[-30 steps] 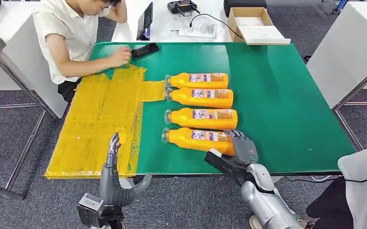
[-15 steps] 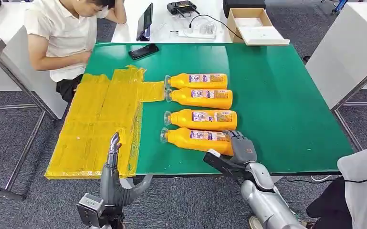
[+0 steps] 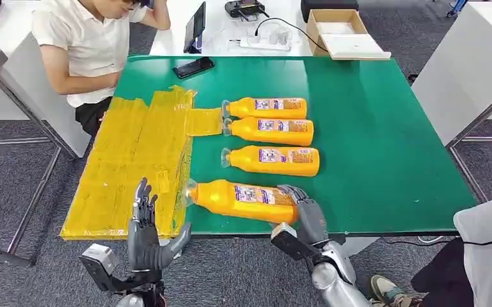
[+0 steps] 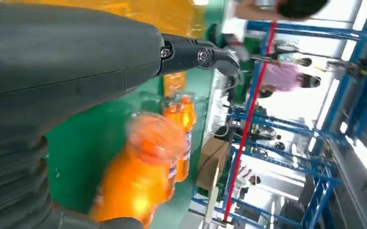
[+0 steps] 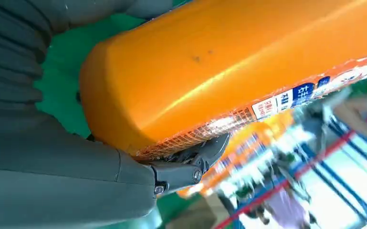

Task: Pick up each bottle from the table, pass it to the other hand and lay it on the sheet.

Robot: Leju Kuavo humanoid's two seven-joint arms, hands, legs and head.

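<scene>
Nearest bottle (image 3: pixel 243 199) has left its row since half a second ago: it now sits closer to the robot with its cap end swung toward the yellow sheet (image 3: pixel 131 166). Right hand (image 3: pixel 304 214) holds it by the base end, fingers along the lower side, thumb at the upper side in the right wrist view. Base grip makes sense, since it leaves the neck and mid-body free for the other hand to take.

Left hand (image 3: pixel 144 220) is upright beside the cap, fingers apart, holding nothing. It looks staged as the receiver, between the bottle and the sheet.

Other three bottles (image 3: pixel 272 131) lie on their sides on the green worktop (image 3: pixel 371 128), caps facing the sheet, well apart from the carried one. Sheet hangs over the worktop's left edge; no bottle on it yet.

Hard to tell:
- whether the held bottle is fully lifted or still skimming the worktop
- right hand's fingertips, hidden behind the bottle in the head view
- left wrist view is motion-blurred; bottle is just an orange smear
- label text too small to read

Person (image 3: pixel 86 48) sits at the far left corner, cropped at the top edge.
</scene>
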